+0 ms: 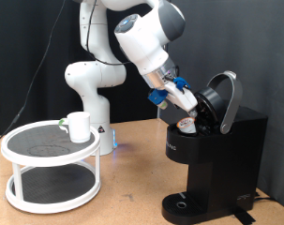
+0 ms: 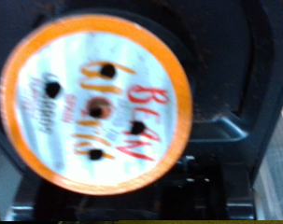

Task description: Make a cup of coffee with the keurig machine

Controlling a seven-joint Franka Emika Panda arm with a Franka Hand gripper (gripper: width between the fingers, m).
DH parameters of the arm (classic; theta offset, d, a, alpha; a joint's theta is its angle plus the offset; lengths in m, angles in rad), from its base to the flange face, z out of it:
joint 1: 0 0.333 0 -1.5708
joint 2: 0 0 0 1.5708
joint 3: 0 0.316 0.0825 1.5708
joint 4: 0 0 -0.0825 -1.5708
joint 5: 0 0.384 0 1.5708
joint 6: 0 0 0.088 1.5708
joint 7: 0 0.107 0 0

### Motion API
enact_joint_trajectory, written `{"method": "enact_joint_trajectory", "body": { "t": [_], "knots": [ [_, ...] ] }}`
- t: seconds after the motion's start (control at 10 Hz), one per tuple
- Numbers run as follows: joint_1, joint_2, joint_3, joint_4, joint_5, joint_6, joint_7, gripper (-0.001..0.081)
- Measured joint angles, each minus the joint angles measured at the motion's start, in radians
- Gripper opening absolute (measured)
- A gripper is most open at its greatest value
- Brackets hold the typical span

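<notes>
The black keurig machine (image 1: 216, 155) stands at the exterior view's right with its rounded lid (image 1: 224, 97) hinged open. My gripper (image 1: 183, 109) hangs just over the open pod chamber, right above a small pod (image 1: 186, 123). In the wrist view the pod (image 2: 94, 101) fills the frame: white foil top, orange rim, red and orange lettering, several puncture holes, with the dark chamber wall (image 2: 239, 84) around it. My fingers do not show in the wrist view. The white cup (image 1: 79, 126) stands on the upper shelf of a stand at the exterior view's left, far from the gripper.
The cup's stand is a white round two-tier rack (image 1: 50, 164) with dark shelf surfaces, on a wooden table (image 1: 132, 192). The arm's white base (image 1: 93, 89) rises behind the rack. The machine's round drip base (image 1: 184, 203) is bare.
</notes>
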Motion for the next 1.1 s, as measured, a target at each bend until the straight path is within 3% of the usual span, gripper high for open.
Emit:
{"method": "enact_joint_trajectory", "body": {
  "t": [0.8,1.1],
  "knots": [
    [0.001,0.021,0.047,-0.036,-0.041,0.051,0.086,0.0734],
    [0.0,0.001,0.045,-0.049,0.07,0.113,-0.013,0.0734]
  ]
}}
